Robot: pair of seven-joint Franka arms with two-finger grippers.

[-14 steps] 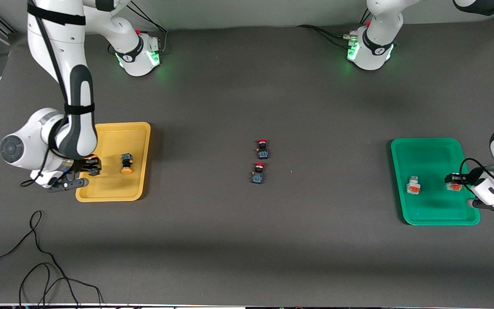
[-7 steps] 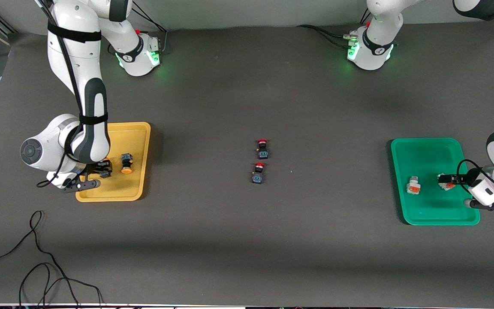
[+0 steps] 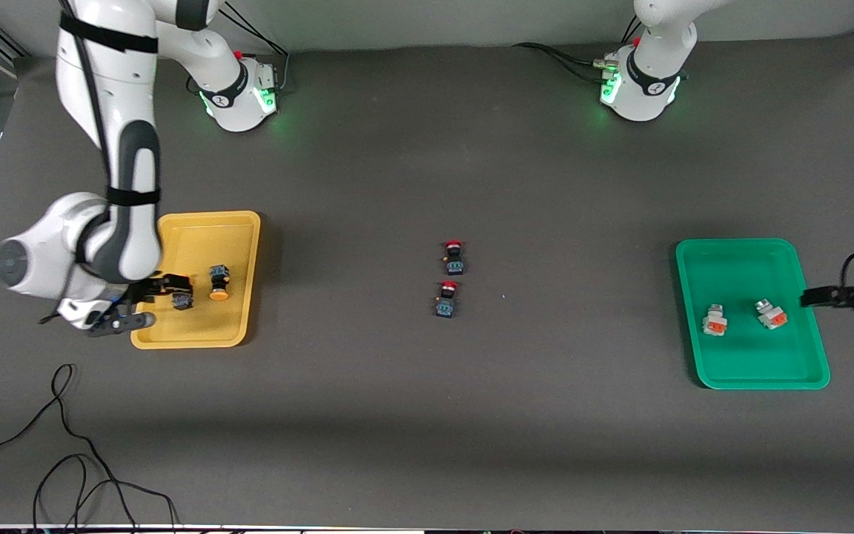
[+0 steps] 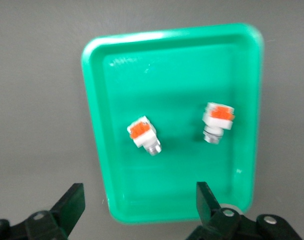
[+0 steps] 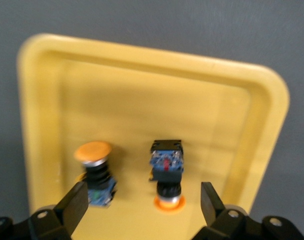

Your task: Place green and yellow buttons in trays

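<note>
Yellow tray at the right arm's end of the table, green tray at the left arm's end, both loaded. Two yellow-capped switches lie in the yellow tray: one toward the table's middle, the other just beside it and by the right gripper. Right gripper hovers low over that tray, fingers spread, nothing between them. Two white switches with orange ends lie apart in the green tray. Left gripper is over that tray's outer rim, fingers spread and empty. Step in hand, by my reading: moving both arms away; all four wanted pieces look placed, so the task seems about done. The rest of this move probably calls only for lifting both arms away without brushing a switch. Two red-capped switches sit mid-table, well apart from both trays, not wanted. The front view alone shows these red ones and both trays at once. The right wrist view shows what the front view cannot: one yellow switch and the other lie on their sides, caps pointing opposite ways, between the open fingers. The left wrist view shows each white switch's silver tip and tilt.
</note>
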